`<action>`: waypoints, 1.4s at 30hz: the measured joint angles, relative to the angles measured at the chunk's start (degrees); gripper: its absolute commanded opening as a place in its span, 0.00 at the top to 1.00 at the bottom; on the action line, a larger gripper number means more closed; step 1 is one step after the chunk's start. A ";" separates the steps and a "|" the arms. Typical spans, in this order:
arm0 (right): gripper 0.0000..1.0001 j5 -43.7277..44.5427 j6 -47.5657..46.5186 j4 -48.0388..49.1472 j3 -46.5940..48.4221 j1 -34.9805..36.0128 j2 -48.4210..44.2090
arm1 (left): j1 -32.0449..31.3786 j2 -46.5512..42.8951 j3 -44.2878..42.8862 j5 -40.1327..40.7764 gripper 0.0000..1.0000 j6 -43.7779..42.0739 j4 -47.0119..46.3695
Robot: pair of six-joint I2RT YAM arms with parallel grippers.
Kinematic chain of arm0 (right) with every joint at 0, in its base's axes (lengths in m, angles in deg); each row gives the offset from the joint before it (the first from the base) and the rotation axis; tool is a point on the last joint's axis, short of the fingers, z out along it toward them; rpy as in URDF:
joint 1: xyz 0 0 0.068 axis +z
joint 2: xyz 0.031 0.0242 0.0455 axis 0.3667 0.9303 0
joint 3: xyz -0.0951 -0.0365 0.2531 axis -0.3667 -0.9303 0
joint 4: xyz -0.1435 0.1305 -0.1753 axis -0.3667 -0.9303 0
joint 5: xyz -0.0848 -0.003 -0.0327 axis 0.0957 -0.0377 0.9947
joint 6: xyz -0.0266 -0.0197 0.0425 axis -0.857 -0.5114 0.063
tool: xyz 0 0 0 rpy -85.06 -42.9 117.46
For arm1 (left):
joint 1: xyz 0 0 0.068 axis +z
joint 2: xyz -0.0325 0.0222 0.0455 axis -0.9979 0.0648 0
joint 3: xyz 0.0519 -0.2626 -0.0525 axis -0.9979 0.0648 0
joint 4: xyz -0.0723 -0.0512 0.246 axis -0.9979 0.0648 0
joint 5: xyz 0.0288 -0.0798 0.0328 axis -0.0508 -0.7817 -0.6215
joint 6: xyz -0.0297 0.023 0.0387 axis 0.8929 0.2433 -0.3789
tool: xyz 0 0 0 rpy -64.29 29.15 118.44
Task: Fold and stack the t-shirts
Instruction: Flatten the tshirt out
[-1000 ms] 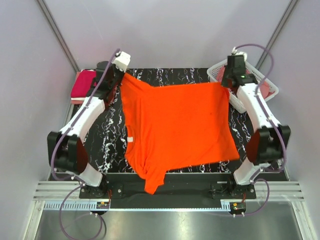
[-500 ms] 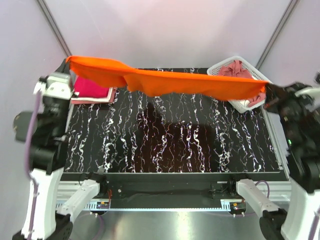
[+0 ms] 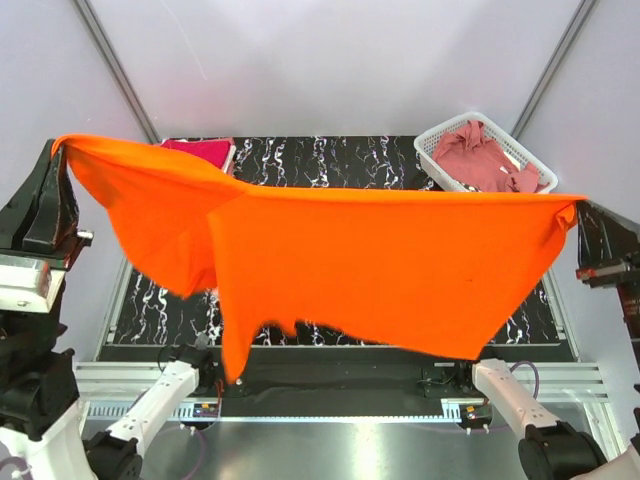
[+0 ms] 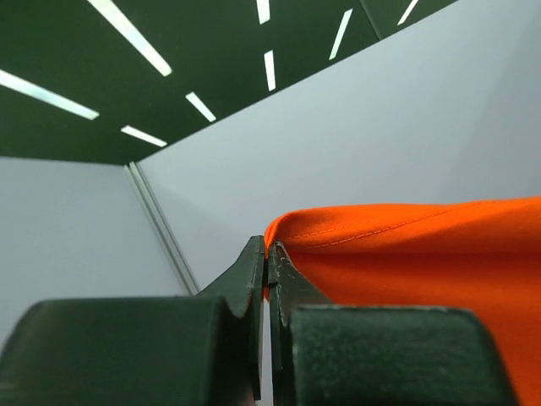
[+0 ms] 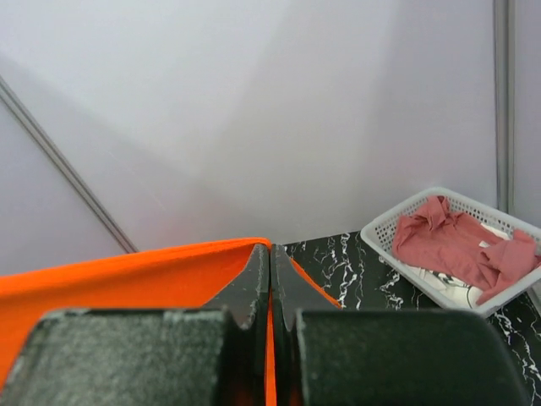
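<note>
The bright orange t-shirt (image 3: 370,260) hangs stretched in the air between both grippers, high above the table and close to the camera. My left gripper (image 3: 58,148) is shut on its left corner, with orange cloth (image 4: 406,254) pinched between the jaws in the left wrist view. My right gripper (image 3: 582,208) is shut on its right corner, with the cloth (image 5: 127,275) also between the jaws in the right wrist view. A folded crimson-magenta t-shirt (image 3: 200,150) lies at the table's back left. A dusty rose t-shirt (image 3: 480,152) lies crumpled in the basket.
The white lattice basket (image 3: 436,148) stands at the back right of the black marbled table (image 3: 340,160); it also shows in the right wrist view (image 5: 385,241). Grey walls enclose the cell. The hanging shirt hides most of the tabletop.
Both arms have risen and drawn toward the camera, lifting the orange shirt from low over the table, through a taut band, to a wide hanging sheet.
</note>
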 measured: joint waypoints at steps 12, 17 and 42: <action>1.00 5.42 -4.70 13.35 -30.25 0.00 11.19 | -2.49 17.99 15.17 -6.10 1.00 -10.86 -3.78; 1.00 7.39 -5.18 22.75 -48.13 -0.04 23.04 | 0.76 32.37 30.73 -8.07 1.00 -10.84 -6.60; 1.00 7.21 -14.34 45.53 -34.97 -1.86 68.13 | 1.42 69.72 25.40 2.95 1.00 -9.11 -35.71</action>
